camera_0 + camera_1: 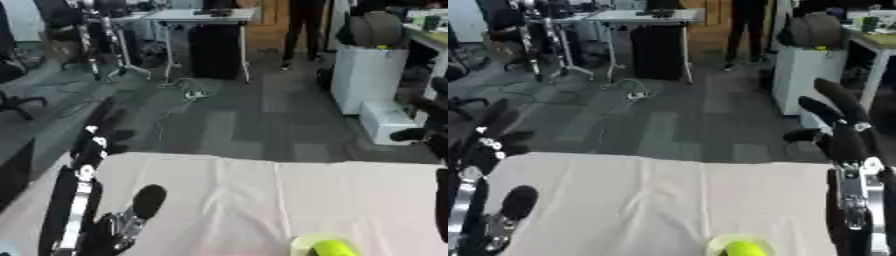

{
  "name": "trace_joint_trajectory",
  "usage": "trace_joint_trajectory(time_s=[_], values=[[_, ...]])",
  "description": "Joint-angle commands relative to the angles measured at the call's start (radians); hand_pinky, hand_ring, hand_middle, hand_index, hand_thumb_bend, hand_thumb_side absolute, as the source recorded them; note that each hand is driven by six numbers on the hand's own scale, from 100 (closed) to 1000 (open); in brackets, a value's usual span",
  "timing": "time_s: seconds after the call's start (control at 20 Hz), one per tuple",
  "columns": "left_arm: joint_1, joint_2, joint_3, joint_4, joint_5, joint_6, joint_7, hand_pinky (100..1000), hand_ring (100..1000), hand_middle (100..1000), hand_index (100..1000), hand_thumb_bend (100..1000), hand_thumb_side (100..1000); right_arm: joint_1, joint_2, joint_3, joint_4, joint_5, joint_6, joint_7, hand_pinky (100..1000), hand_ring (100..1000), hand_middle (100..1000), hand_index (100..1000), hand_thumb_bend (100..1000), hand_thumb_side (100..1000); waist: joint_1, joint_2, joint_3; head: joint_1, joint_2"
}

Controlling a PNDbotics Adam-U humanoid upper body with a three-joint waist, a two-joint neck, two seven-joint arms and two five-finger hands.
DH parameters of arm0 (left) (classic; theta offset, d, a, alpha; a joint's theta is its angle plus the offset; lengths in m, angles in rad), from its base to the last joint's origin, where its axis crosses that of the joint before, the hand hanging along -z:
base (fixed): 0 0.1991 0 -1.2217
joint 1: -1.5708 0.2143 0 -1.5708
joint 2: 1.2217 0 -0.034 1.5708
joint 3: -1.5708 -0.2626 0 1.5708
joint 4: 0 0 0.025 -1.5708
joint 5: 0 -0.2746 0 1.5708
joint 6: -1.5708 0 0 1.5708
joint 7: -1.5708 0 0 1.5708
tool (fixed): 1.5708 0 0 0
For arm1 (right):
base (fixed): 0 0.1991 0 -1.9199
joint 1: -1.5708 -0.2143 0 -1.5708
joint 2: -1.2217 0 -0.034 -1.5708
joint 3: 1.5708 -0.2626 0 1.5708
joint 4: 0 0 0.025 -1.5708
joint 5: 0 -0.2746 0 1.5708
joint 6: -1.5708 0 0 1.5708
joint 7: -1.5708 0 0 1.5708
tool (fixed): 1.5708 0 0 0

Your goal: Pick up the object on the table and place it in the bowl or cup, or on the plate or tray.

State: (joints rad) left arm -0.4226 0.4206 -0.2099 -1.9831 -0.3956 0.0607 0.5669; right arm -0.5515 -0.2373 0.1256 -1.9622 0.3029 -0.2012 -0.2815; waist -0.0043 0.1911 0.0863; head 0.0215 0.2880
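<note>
1. I see a yellow-green ball (745, 248) at the table's (649, 200) near edge, seemingly inside a pale cup (715, 245).
2. Probably light, round, rolls; I'd cup its sides.
3. Both hands empty: right hand (839, 120) open, raised; left hand (98, 137) relaxed.

Grey carpet-tile floor (236, 125), white desk (197, 15), perhaps a white cabinet (363, 75).

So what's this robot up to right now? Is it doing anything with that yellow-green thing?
Not at this moment. A yellow-green object sits in a pale round dish at the near edge of the table, and neither hand touches it. The right hand is raised at the right side with its fingers straight and open. The left hand is raised at the left, also holding nothing. A dark rounded part shows low on the left; it is a fingertip of the left hand.
</note>
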Motion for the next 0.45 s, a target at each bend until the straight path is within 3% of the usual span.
trace_joint_trajectory(time_s=[0.05, 0.45], values=[[-0.010, -0.056, 0.015, -0.017, 0.024, -0.043, 0.035, 690, 784, 1000, 948, 697, 1000, -0.007, 0.005, -0.013, -0.021, -0.008, 0.004, -0.005, 581, 839, 896, 934, 100, 1000, -0.004, -0.028, -0.001, -0.017, 0.012], [-0.009, -0.099, 0.021, -0.017, 0.030, -0.066, 0.038, 685, 779, 1000, 946, 692, 1000, 0.004, 0.025, -0.033, -0.029, -0.012, 0.009, -0.021, 588, 839, 896, 933, 100, 1000, -0.013, -0.061, -0.017, -0.006, 0.026]])
